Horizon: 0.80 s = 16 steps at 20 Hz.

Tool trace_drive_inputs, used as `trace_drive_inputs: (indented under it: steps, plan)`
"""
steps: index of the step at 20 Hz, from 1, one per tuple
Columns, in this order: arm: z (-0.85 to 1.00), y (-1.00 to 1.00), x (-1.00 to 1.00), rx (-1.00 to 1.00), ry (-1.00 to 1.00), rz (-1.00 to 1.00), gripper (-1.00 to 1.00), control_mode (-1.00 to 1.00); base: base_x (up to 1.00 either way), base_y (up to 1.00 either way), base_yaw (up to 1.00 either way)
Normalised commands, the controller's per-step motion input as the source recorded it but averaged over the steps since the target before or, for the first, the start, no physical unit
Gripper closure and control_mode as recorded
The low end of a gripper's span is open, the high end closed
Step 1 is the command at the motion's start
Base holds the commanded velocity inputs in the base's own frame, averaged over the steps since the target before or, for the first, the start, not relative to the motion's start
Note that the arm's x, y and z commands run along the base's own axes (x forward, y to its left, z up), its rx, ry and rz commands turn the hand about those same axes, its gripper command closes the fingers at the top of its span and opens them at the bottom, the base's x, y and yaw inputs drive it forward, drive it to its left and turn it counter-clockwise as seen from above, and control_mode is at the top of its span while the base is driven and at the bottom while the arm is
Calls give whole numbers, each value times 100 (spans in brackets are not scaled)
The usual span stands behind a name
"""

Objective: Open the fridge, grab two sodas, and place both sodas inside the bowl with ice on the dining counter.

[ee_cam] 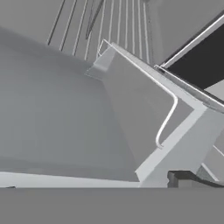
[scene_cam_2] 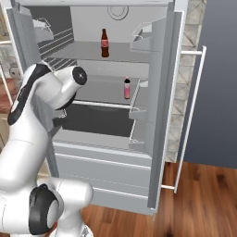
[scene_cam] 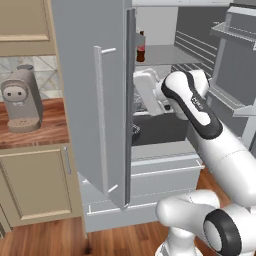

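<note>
A: Where do things stand with the tall light-grey French-door fridge (scene_cam_2: pixel 115 92)?

B: The right door is swung wide, but the left one is only part-open — that step looks unfinished. The left door (scene_cam: pixel 90 100) with its long vertical bar handle (scene_cam: pixel 101 117) stands at an angle, its broad face to the left base camera, and the right door's bar handle (scene_cam_2: pixel 190 115) hangs out to the right of the fridge.

A: And the sodas?

B: One small dark-brown cola bottle with a red label (scene_cam_2: pixel 105 43) stands upright on the upper shelf of the fridge, near the front edge. Below it, on the next shelf, is a second bottle (scene_cam_2: pixel 127 88) that reads pinkish, beside the right-hand door bins. Neither is held.

A: What is the white arm (scene_cam: pixel 192 102) doing?

B: It is bent inside the fridge opening at the left, hand turned toward the inner side of the left door — I judge it is pushing that door further open before reaching for a bottle. The hand camera looks at grey fridge walls and a wire rail, with one dark fingertip (ee_cam: pixel 183 178) at the bottom right.

A: Fingers?

B: Spread wide apart, nothing between them. The upper bottle seems the likely first pick.
</note>
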Motion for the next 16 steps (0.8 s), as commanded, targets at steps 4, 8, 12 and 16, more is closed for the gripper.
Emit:
trace_drive_inputs:
  steps: [4,8,12,16]
  plan:
    - [0,62,-43,0,2,17,-100,-100,0,0,0]
    - [0,76,-39,0,3,14,-100,-100,0,0,0]
    - [0,94,-36,0,3,8,-100,-100,0,0,0]
    - [0,97,-31,0,1,4,-100,-100,0,0,0]
